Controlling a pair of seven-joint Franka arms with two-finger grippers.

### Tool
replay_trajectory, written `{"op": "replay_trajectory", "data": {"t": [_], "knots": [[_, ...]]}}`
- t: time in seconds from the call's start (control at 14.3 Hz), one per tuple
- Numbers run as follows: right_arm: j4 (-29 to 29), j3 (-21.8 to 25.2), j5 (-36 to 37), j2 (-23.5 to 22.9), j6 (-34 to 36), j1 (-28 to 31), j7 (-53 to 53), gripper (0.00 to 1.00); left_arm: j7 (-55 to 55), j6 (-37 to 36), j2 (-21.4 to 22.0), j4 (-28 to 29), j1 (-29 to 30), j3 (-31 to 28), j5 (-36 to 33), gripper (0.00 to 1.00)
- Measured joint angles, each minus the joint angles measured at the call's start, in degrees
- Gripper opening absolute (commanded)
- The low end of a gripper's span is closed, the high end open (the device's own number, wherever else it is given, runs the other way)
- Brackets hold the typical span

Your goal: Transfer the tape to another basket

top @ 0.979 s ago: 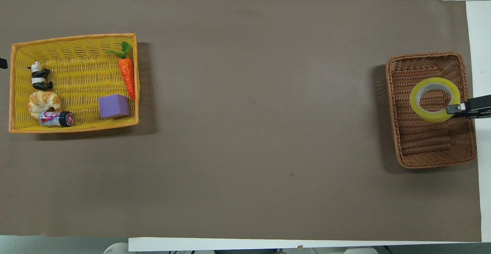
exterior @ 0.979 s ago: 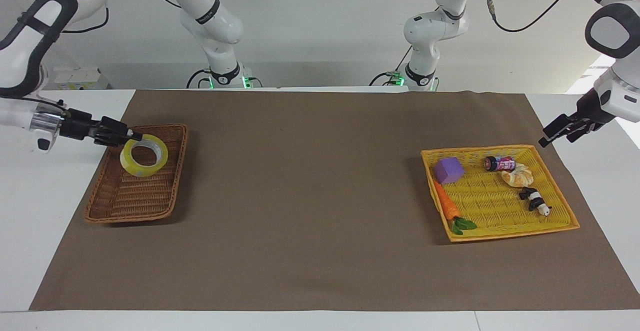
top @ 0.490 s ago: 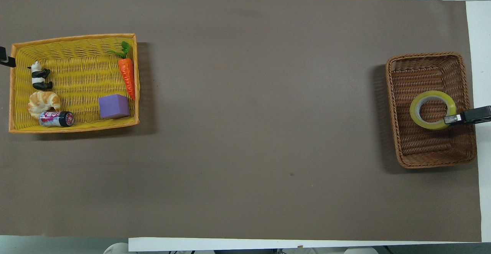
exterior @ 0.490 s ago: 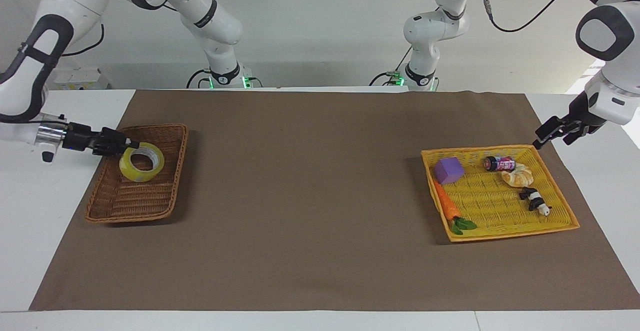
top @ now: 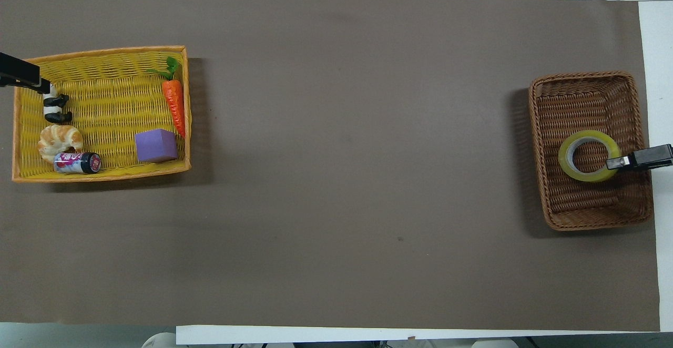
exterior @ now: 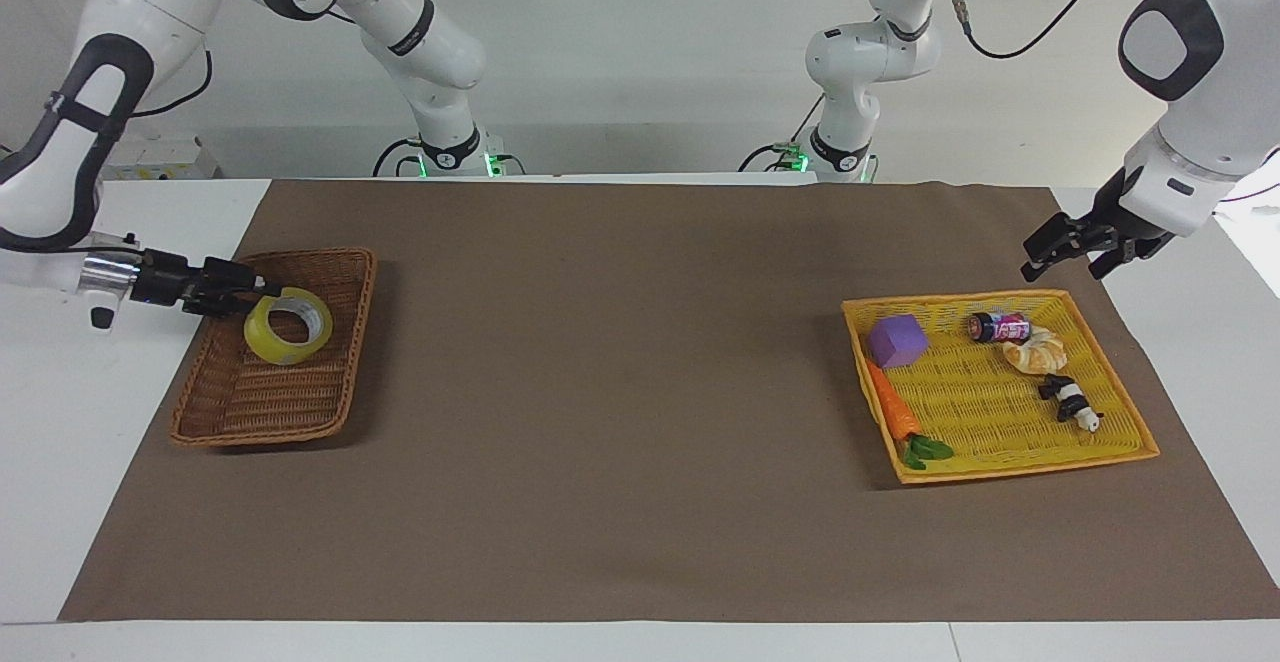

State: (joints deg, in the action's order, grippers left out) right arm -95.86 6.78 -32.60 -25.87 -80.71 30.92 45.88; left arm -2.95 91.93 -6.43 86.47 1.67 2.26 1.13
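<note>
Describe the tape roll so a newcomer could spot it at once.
Find the brown wicker basket at the right arm's end of the table. The tape is the only thing inside it, a translucent yellow ring with a pale core, with the right gripper at its rim.

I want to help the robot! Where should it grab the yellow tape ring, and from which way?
Grab the band of the tape: one finger inside the hole, one outside. It lies in the brown basket, so coming over the rim seems best. The right gripper is opening at its rim there.
</note>
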Motion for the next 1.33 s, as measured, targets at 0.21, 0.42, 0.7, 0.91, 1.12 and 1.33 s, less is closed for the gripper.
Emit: {"op": "replay_trajectory", "data": {"t": [0.21,0.42,0.7,0.91,1.12,1.33], "knots": [[0.7,-0.2,1.9,2.4,-1.1,-1.9,0.3,1.0,1.2,-0.9,1.8,0.5,-2.5,0.1,-2.3,1.0],[1.7,-0.3,8.9,9.6,-3.5,-8.1,-0.1,1.0,1.2,-1.1,3.2,1.4,-2.8,0.0,-2.4,1.0],[1.8,-0.5,17.7,20.7,-3.7,-15.4,-8.4,1.0,1.2,-1.1,3.7,2.9,-3.6,0.1,-2.4,1.0],[3.2,-0.6,24.0,26.4,-3.5,-21.0,-17.6,1.0,1.2,-1.2,3.7,3.8,-4.0,0.1,-2.4,1.0],[7.1,-0.7,30.3,28.2,0.8,-26.1,-30.3,1.0,1.2,-1.2,3.7,4.1,-4.1,-0.2,-2.4,1.0],[9.1,-0.7,33.6,28.1,3.1,-27.0,-33.0,1.0,1.2,-1.3,3.7,4.1,-4.1,-0.4,-2.4,1.0]]}}
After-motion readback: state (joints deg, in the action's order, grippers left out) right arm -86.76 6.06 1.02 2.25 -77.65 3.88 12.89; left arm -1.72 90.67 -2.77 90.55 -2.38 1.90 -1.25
